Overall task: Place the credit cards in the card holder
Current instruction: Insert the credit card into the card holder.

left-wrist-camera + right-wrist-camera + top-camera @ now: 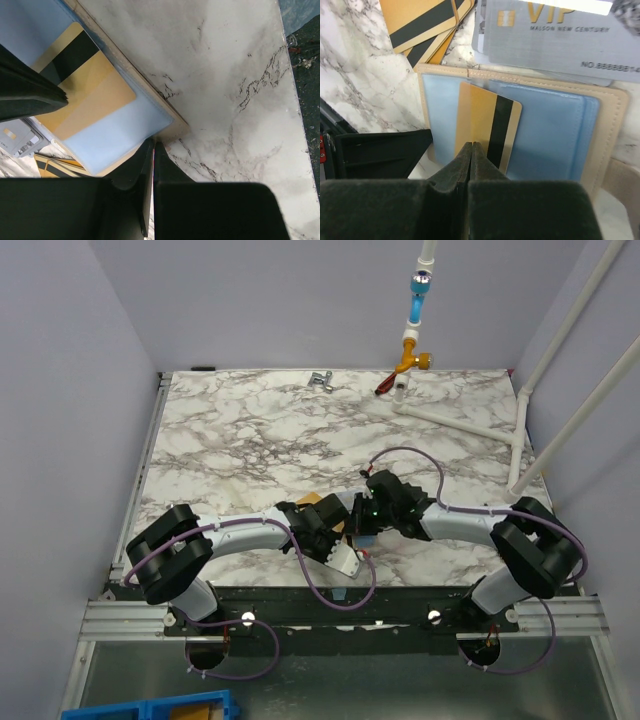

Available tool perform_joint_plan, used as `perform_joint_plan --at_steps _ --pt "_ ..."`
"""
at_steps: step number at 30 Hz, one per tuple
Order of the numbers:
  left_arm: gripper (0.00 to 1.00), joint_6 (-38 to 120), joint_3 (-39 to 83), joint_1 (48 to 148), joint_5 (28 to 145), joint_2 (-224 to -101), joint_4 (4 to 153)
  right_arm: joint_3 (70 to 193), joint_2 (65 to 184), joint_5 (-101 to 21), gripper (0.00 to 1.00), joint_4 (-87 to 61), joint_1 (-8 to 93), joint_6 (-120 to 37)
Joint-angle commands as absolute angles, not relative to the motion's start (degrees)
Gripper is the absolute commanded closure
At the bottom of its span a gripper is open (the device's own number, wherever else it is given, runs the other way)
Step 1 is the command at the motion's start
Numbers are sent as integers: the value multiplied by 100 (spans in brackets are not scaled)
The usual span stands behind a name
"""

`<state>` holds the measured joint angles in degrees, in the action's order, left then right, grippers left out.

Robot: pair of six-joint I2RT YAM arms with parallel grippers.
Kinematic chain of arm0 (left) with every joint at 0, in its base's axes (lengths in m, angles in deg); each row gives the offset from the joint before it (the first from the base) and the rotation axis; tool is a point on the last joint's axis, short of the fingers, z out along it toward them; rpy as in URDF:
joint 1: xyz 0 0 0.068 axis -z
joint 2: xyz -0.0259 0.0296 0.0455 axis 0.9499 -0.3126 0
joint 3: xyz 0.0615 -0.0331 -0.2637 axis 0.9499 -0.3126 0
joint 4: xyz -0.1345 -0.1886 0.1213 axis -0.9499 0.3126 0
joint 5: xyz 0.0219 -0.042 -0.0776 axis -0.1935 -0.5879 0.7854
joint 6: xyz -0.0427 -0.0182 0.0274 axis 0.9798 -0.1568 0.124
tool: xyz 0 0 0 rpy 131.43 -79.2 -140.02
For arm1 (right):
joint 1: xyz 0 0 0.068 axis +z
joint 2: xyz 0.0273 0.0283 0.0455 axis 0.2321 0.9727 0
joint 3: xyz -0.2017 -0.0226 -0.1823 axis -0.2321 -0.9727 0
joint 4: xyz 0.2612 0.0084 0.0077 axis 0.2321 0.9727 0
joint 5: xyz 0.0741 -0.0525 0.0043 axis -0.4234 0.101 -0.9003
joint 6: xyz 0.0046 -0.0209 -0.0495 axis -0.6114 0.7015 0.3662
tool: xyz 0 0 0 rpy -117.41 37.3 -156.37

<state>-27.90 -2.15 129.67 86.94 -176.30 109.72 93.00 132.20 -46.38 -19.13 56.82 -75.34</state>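
The card holder (607,130) lies open on the marble, tan-edged with pale blue pockets (120,130). One gold credit card with a dark stripe (492,125) lies on its blue lining (85,85). My right gripper (471,146) is shut, its tips resting on that card's near edge. My left gripper (153,145) is shut too, its tips against the holder's tan corner. More gold credit cards (420,25) and grey "VIP" ones (555,37) lie just beyond the holder. From above, both grippers (350,522) meet over the holder (320,501) and hide most of it.
A white pipe frame (470,420) stands at the back right, with an orange and blue valve (412,355) above it. A small metal fitting (321,380) sits at the table's far edge. The table's near edge is close in front of the holder.
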Motion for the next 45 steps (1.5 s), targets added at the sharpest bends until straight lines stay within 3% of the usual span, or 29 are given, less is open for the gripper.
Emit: perform_joint_plan --at_steps 1,13,45 --pt "98 -2813 -466 12962 8551 -17942 11115 9477 12892 -4018 99 -1439 5615 -7343" --pt "98 -2777 -448 12962 8522 -17946 11087 9465 12998 -3401 99 -1131 5534 -7322" --pt "97 -2813 -348 12943 8412 -17917 11014 9589 13676 -4307 99 -2020 6127 -7720"
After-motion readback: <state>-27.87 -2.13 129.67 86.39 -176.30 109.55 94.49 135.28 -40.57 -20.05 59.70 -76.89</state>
